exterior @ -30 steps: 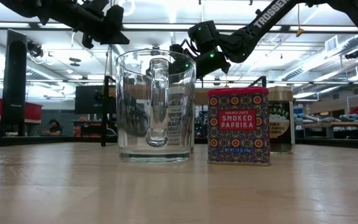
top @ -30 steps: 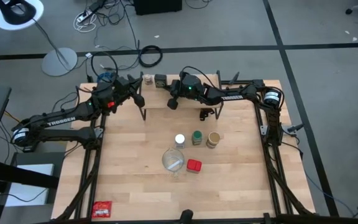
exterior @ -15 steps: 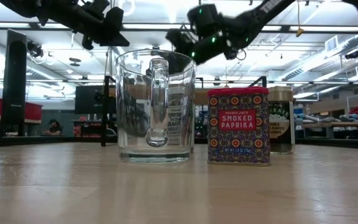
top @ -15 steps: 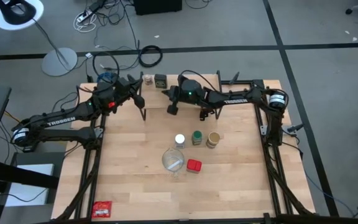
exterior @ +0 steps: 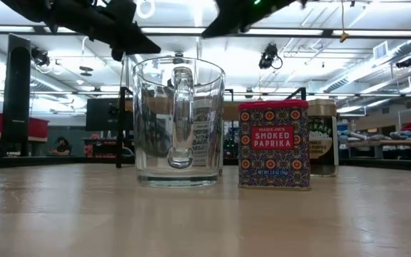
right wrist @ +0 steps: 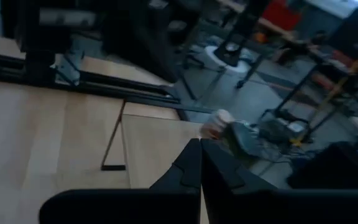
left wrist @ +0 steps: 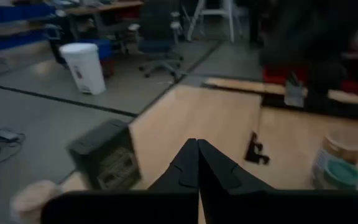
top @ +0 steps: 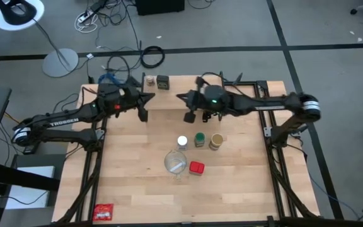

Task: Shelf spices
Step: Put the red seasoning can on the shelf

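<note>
The shelf (top: pixel 184 98), a low rack with a light wood top, stands at the table's far middle. A tiny brownish jar (top: pixel 149 81) and a dark green tin (top: pixel 163 81) stand on its far left end. On the table stand a white-lidded jar (top: pixel 182 142), a green-lidded jar (top: pixel 200 139), a tan-lidded jar (top: pixel 217 140) and a red tin (exterior: pixel 274 145). My left gripper (left wrist: pixel 197 163) is shut and hovers at the shelf's left end, near the tin (left wrist: pixel 104 155). My right gripper (right wrist: pixel 199 163) is shut and hovers above the shelf's middle, holding nothing.
A large clear glass mug (exterior: pixel 179 121) stands beside the red tin (top: pixel 196 168), near the table's middle. A flat red packet (top: pixel 103 212) lies at the near left corner. The shelf's black legs (right wrist: pixel 112 149) rest on the tabletop.
My right gripper has risen from beside the dark green tin and drawn back toward the table's right, staying shut; in the low view it has climbed to the picture's top. My left gripper has swung a little toward the right, over the shelf's left end.
</note>
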You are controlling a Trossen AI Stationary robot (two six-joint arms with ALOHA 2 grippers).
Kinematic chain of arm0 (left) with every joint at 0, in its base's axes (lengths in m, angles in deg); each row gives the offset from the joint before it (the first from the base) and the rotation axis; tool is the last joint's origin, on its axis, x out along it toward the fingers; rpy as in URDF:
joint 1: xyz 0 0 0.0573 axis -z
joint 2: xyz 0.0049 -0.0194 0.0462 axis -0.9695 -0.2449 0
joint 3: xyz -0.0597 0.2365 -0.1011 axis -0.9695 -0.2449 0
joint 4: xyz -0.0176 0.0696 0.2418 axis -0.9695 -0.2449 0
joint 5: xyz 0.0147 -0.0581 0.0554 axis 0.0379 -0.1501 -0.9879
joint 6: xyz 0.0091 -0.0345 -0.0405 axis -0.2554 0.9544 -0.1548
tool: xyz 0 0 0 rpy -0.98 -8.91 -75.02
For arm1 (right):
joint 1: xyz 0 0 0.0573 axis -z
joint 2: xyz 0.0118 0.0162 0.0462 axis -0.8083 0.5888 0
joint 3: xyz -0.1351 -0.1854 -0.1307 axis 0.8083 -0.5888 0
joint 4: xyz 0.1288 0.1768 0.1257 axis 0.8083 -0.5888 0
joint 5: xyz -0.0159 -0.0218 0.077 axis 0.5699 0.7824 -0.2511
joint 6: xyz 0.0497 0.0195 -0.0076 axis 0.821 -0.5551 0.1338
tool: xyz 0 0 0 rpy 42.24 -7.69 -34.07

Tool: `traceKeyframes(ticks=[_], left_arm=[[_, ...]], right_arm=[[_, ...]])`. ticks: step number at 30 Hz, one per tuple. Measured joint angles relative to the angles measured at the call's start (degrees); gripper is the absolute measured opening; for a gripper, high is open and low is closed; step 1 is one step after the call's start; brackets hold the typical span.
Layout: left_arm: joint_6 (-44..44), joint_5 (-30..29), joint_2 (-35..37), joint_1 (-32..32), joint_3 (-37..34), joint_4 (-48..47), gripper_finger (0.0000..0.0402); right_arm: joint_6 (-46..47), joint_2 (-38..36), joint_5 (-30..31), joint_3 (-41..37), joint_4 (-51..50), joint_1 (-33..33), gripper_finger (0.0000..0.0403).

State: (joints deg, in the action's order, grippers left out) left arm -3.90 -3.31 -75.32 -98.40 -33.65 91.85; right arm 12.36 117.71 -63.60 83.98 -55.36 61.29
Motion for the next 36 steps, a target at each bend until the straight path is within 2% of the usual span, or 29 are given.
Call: traceKeyframes(ticks=[6,13,15,20,23,29,33,36], left_arm=[[-2.78,0.40,-2.77,3.36,-0.02,0.93,0.0028],[-4.41,2.32,-5.19,8.02,0.02,3.90,0.0078],[-4.45,2.30,-5.69,9.30,0.00,3.82,0.0097],[-4.46,0.30,-5.78,12.22,0.26,4.23,0.0151],[-4.31,-0.94,-5.78,14.62,1.89,3.20,0.0184],[-4.27,-6.41,-7.55,19.72,7.14,-4.86,0.0234],[-4.25,-11.78,-8.76,22.17,10.05,-10.03,0.0240],[-3.62,-12.25,-9.57,23.20,11.31,-12.98,0.0240]], right_arm=[[3.52,-13.67,6.96,-13.80,3.59,-2.24,0.0000],[9.77,-25.80,6.77,-28.14,6.55,-4.83,0.0000],[11.25,-27.63,4.84,-30.32,6.57,-5.48,0.0001],[12.26,-28.11,-4.54,-32.20,6.58,-5.87,0.0011],[14.92,-27.19,-5.28,-32.20,6.74,-5.83,0.0022],[19.44,-27.26,-6.88,-32.20,5.15,-5.49,0.0079],[23.20,-26.34,-12.89,-32.16,5.60,-5.63,0.0140],[26.13,-24.61,-15.48,-32.19,5.61,-7.10,0.0192]])
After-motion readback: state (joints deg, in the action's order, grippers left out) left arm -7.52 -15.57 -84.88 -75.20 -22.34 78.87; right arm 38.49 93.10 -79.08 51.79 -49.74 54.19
